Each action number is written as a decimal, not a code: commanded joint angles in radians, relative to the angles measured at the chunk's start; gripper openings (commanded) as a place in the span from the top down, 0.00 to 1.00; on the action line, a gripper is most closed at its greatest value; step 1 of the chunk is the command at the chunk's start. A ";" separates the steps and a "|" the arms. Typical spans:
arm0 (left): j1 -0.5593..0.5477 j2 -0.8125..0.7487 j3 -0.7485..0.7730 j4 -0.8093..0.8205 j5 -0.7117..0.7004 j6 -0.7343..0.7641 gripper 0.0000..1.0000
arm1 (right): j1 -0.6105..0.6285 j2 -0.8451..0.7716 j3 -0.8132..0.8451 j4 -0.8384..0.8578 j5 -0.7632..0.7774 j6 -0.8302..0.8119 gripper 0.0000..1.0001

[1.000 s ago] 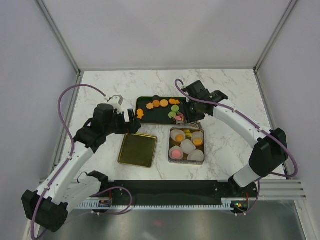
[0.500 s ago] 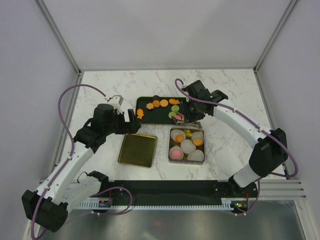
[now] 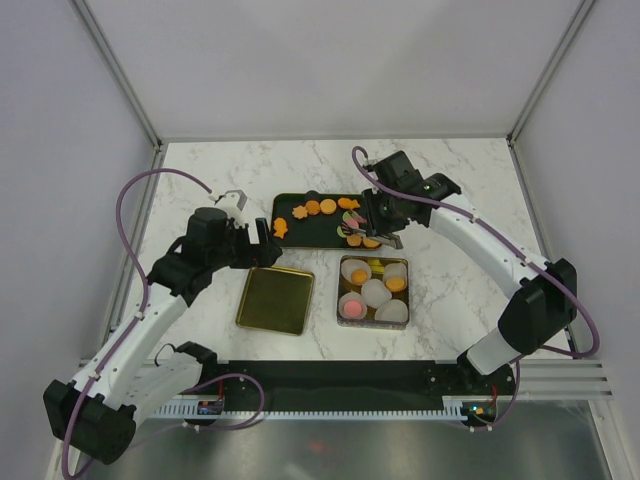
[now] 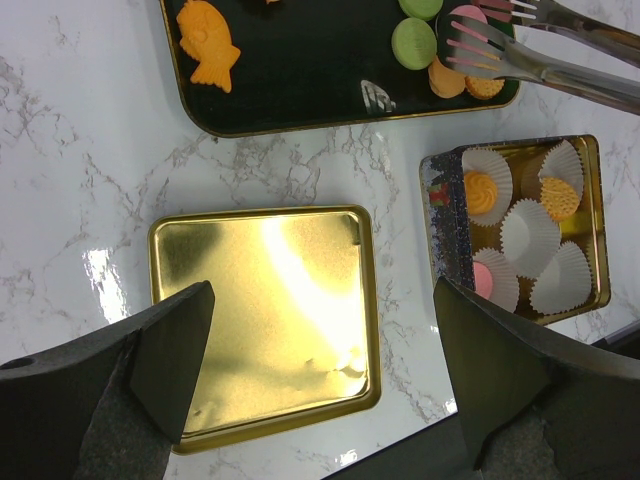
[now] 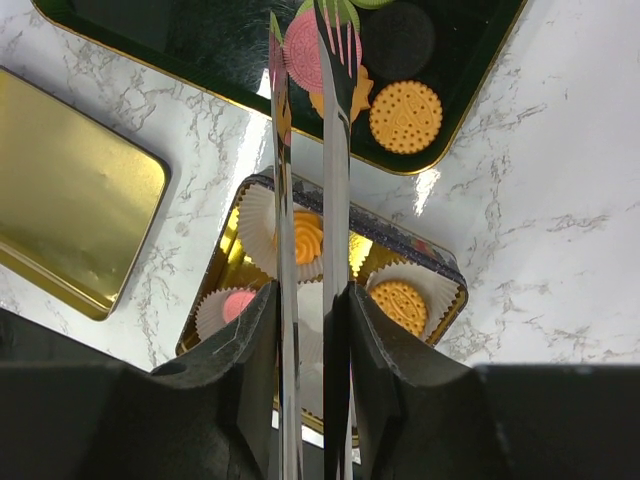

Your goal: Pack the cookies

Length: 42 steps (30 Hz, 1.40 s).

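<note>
Clenching the right hand (image 5: 310, 310) on the tongs (image 5: 336, 200), for reaching where fat fingers cannot. Poking the tips out ahead of the hand at a pink cookie (image 5: 303, 55) on the black tray (image 5: 470, 90), maybe touching it, hard telling. Lying flat and round, pointing nowhere, no long side. Having the tin (image 5: 450, 272) right under the hand, for a short trip. Hovering the left hand (image 4: 330, 370), spread wide and holding nothing, over the gold lid (image 4: 260, 300).

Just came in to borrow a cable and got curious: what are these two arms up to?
Packing is under way. The right gripper is shut on metal tongs, whose tips sit at a pink cookie on the dark tray. The tin beside it holds paper cups, some with cookies in them, others empty. The left gripper hangs over the gold lid, jaws open, holding nothing.
</note>
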 commanded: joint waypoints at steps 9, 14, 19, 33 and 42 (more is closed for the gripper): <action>0.007 -0.008 0.008 0.007 -0.002 0.019 0.00 | -0.022 -0.183 0.038 -0.089 -0.067 0.010 0.62; 0.007 -0.012 0.007 0.007 -0.005 0.017 0.00 | -0.026 -0.308 -0.045 -0.162 -0.117 0.034 0.62; 0.009 -0.014 0.008 0.005 -0.005 0.017 0.00 | -0.026 -0.428 -0.134 -0.236 -0.177 0.066 0.62; 0.010 -0.012 0.007 0.007 0.001 0.017 0.00 | -0.026 -0.577 -0.311 -0.325 -0.223 0.096 0.61; 0.010 -0.012 0.008 0.007 0.001 0.017 0.00 | -0.026 -0.574 -0.351 -0.281 -0.208 0.096 0.60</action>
